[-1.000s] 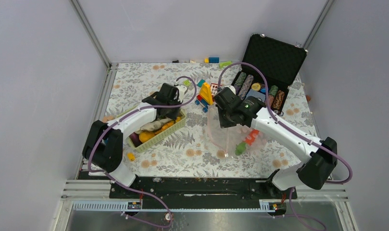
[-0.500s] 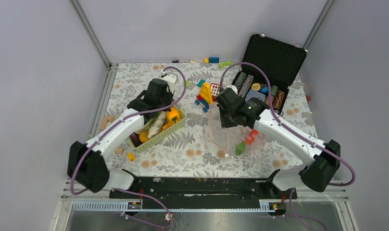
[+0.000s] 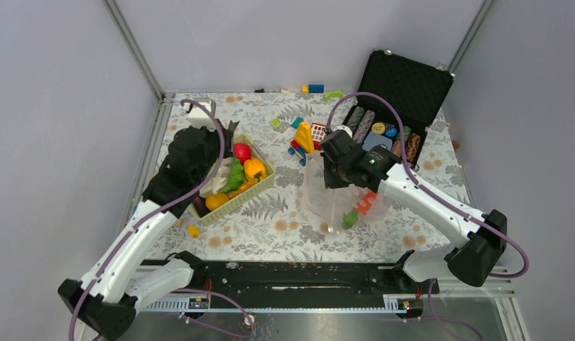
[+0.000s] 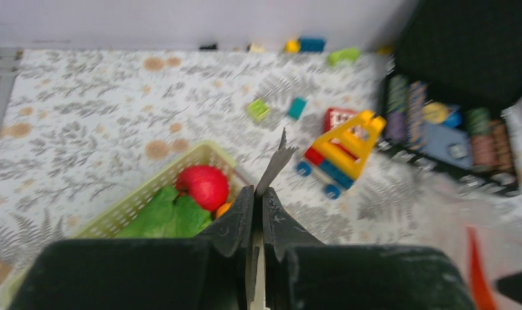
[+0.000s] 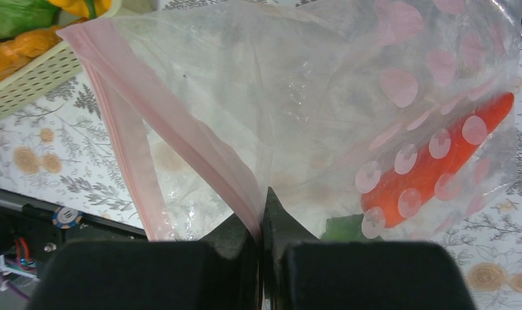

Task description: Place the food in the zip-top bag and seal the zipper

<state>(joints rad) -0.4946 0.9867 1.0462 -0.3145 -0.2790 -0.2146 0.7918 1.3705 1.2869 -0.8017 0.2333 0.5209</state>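
Note:
The clear zip-top bag [image 3: 325,202] hangs from my right gripper [image 3: 332,177], which is shut on its pink zipper strip [image 5: 180,123]; the mouth gapes open to the left of the gripper [image 5: 261,194]. An orange carrot [image 5: 432,165] with a green top lies inside the bag [image 5: 322,77]. The rest of the food sits in the pale green basket [image 3: 259,188]: a red round one [image 3: 242,151], green leafy pieces [image 3: 234,174] and a yellow piece [image 3: 254,168]. My left gripper [image 3: 227,135] is above the basket's far left corner. In the left wrist view it [image 4: 258,190] is shut on a thin grey flat piece [image 4: 274,165].
An open black case [image 3: 405,78] with poker chip stacks stands at the back right. A yellow and blue block toy [image 3: 303,138] sits between basket and bag. Loose blocks [image 3: 314,88] lie along the back edge. A small yellow piece [image 3: 192,231] lies in front of the basket.
My left arm has swung back and to the left off the basket, uncovering the food in it. My right gripper still holds the bag's mouth, barely moved.

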